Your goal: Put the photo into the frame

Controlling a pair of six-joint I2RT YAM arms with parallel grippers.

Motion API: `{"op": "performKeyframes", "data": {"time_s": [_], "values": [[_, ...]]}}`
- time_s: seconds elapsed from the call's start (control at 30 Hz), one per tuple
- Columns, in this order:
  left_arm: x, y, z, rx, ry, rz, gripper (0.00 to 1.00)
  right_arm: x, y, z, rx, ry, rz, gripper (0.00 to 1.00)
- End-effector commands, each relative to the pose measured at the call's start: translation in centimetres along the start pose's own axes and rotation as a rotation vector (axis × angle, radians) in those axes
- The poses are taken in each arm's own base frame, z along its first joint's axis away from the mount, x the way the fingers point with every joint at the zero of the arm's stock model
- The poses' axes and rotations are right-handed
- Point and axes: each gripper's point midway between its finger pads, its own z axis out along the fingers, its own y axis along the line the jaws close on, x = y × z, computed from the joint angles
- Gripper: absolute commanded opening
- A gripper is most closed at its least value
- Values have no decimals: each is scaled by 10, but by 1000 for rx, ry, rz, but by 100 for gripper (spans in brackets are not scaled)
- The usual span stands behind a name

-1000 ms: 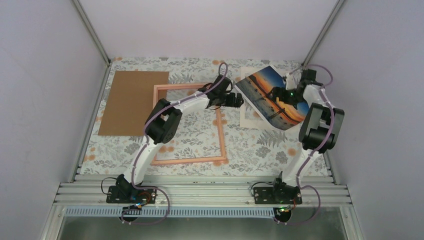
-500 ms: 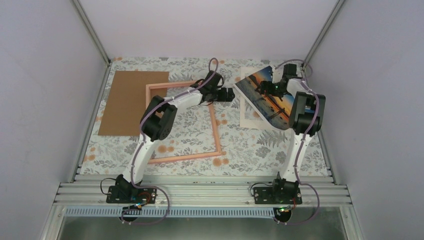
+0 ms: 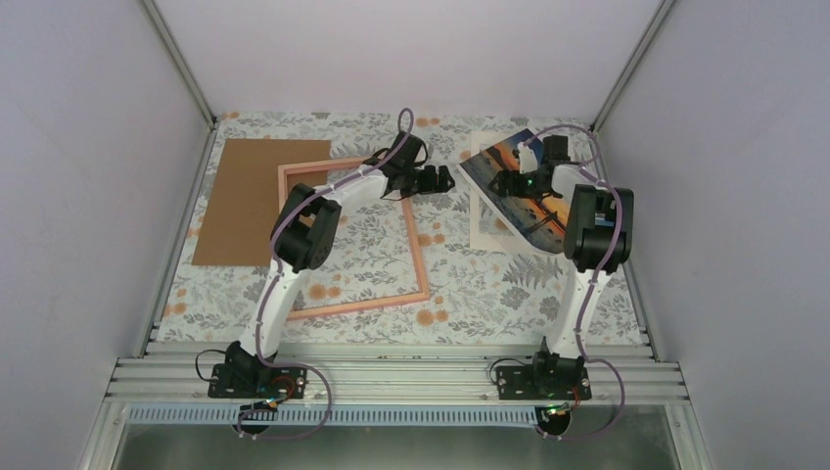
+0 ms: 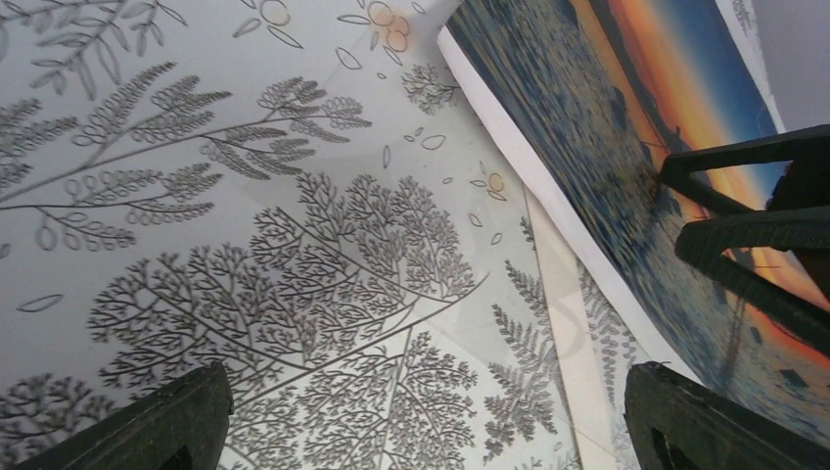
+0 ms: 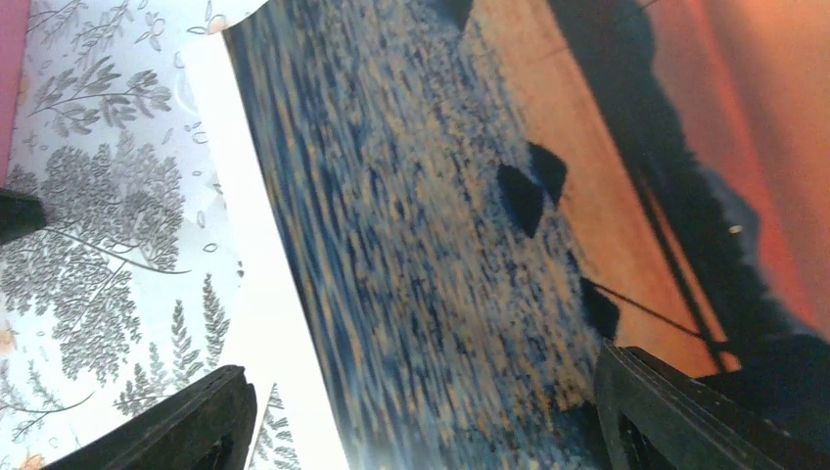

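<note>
The photo (image 3: 511,201), an orange sunset over blue water, lies tilted on the white mat board (image 3: 486,233) at the back right. My right gripper (image 3: 501,182) hovers low over it, open. In the right wrist view the photo (image 5: 440,225) fills the gap: its white left edge runs between the fingers and the right finger is over the print. The pink frame (image 3: 421,269) lies flat left of centre. My left gripper (image 3: 442,180) stands open beyond the frame's far right corner, pointing at the photo (image 4: 607,127), with only patterned cloth between its fingers (image 4: 186,426).
A brown cardboard sheet (image 3: 256,201) lies at the back left, touching the frame's left side. The floral tablecloth (image 3: 509,284) covers the table. Walls and metal posts close in the back and sides. The right gripper's fingers (image 4: 744,196) show in the left wrist view.
The frame has shifted left and turned slightly. My left gripper has drawn back to the left. My right arm has swung left over the photo, its jaws a little narrower.
</note>
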Motion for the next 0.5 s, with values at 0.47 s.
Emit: {"op": "performKeyframes", "data": {"time_s": [0.47], "values": [[49,-13,62,96,167,-102,100,120,10,37,-52,414,236,86]]}}
